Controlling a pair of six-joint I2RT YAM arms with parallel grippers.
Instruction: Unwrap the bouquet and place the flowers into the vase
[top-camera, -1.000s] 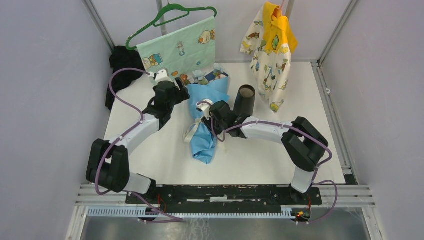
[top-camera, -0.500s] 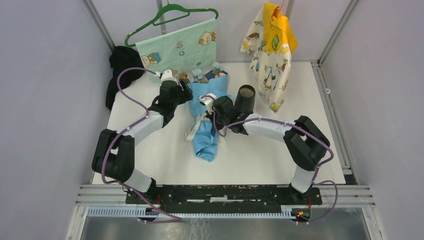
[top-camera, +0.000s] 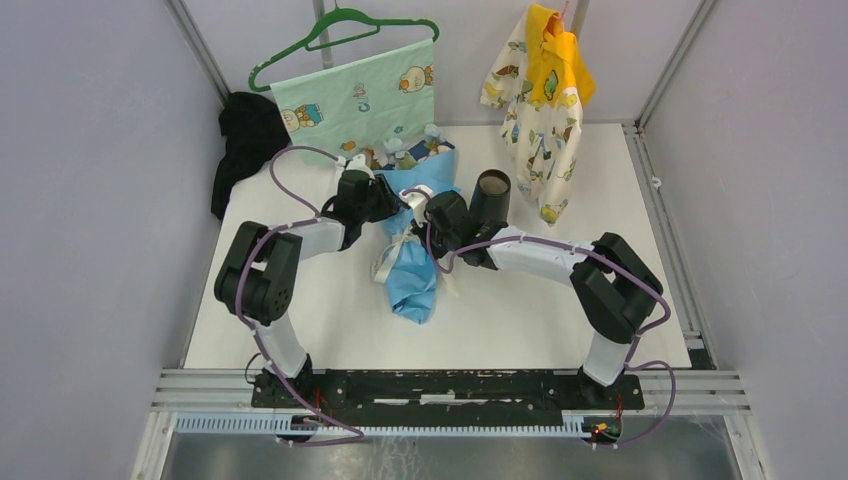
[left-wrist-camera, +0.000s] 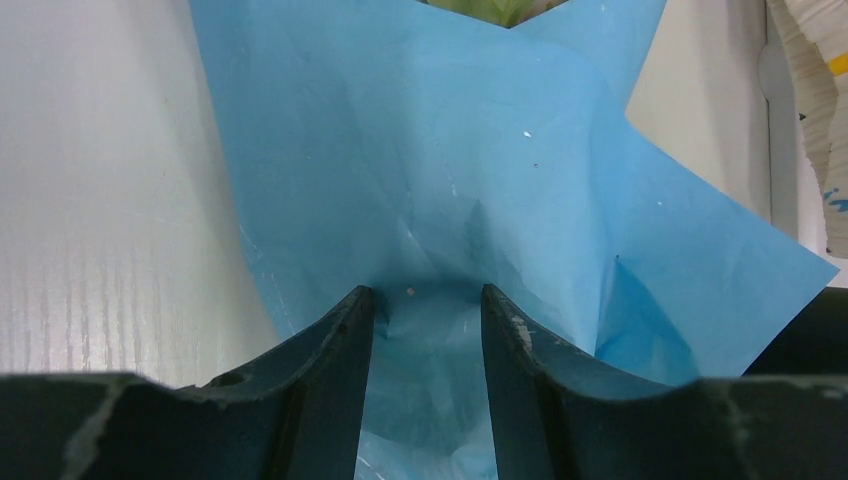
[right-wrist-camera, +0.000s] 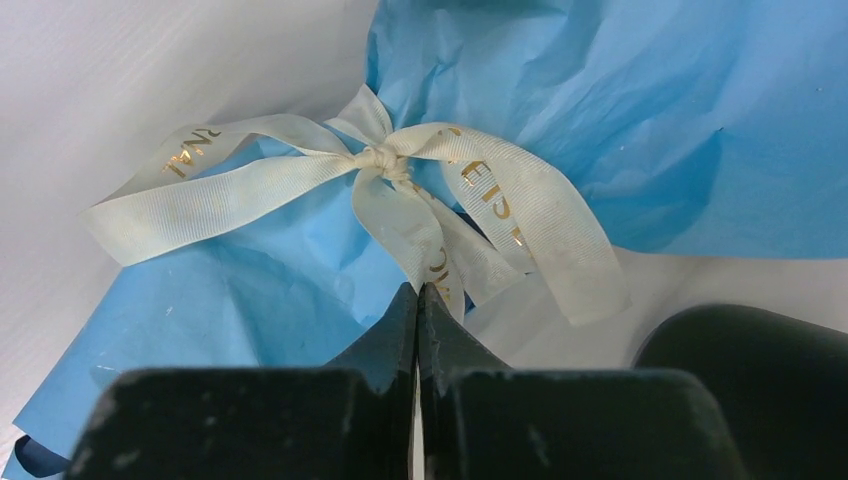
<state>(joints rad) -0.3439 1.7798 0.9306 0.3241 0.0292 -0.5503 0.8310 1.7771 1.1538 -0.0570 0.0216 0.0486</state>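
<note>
The bouquet (top-camera: 412, 262) lies on the white table as a blue paper cone tied with a cream ribbon (right-wrist-camera: 380, 160). Its flowers (top-camera: 405, 152) point toward the back wall. My left gripper (top-camera: 392, 203) rests on the wide upper part of the wrapping. Its jaws stand open in the left wrist view, and this left gripper (left-wrist-camera: 425, 300) straddles a ridge of blue paper (left-wrist-camera: 450, 150). My right gripper (right-wrist-camera: 419, 292) is shut on one tail of the ribbon, just below the bow. The dark vase (top-camera: 490, 200) stands right of the bouquet, close behind the right wrist.
A green hanger with a mint printed cloth (top-camera: 355, 95) hangs at the back, just behind the flower heads. A yellow and white garment (top-camera: 540, 90) hangs at the back right. A black cloth heap (top-camera: 245, 140) lies in the back left corner.
My left arm has swung right onto the bouquet's wide end, its jaws narrowing around the paper. My right gripper has closed on the ribbon tail. The bouquet has shifted slightly.
</note>
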